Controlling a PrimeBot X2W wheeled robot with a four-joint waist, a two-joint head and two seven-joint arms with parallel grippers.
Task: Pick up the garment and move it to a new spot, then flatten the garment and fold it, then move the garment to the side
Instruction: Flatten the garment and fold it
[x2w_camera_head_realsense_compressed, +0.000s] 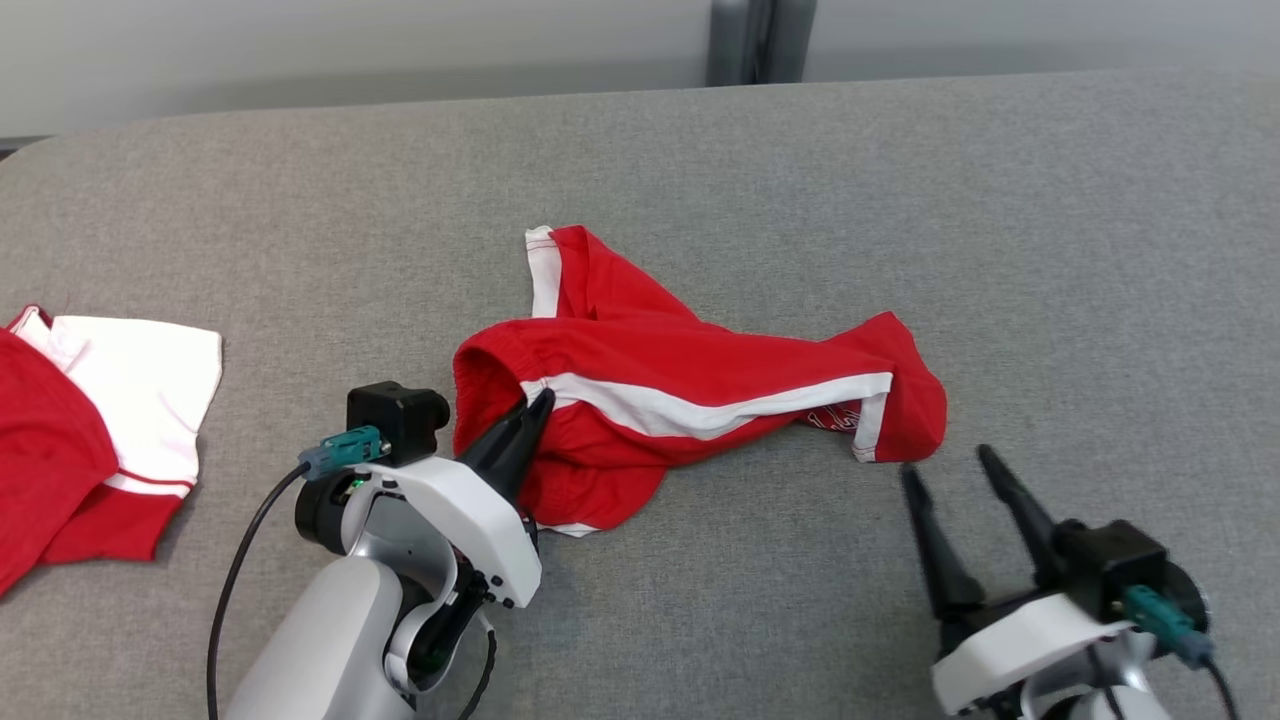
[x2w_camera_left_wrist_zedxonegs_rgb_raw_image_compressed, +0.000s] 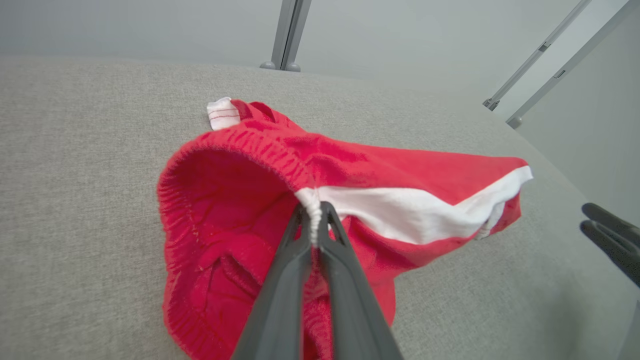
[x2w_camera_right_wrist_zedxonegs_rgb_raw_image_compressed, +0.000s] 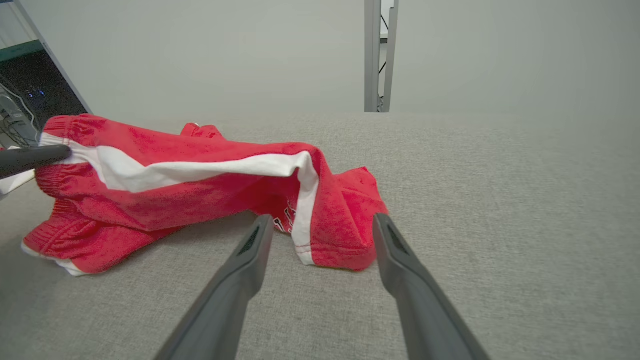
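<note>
Red shorts (x2w_camera_head_realsense_compressed: 690, 390) are seen crumpled near the middle of the grey bench (x2w_camera_head_realsense_compressed: 900, 200), with one leg folded over and the waistband gaping toward the left tool (x2w_camera_head_realsense_compressed: 540, 402). The left tool is clamped on the waistband at the white side stripe, and only a thin pinch of elastic is caught between its tips. The right tool (x2w_camera_head_realsense_compressed: 945, 462) is held apart, just short of the leg hem and not touching it. Several risks can be judged from this. The narrow pinch may be lost if the shorts are lifted quickly, since all the cloth's weight would be hung from one point. If only one layer is gripped, the shorts may be twisted further in the lift and flattening made harder. The trailing leg may be dragged across the rough bench cloth and bunched. A second garment (x2w_camera_head_realsense_compressed: 100, 430) is seen at the left edge, so the two could be overlapped by a move that way.
</note>
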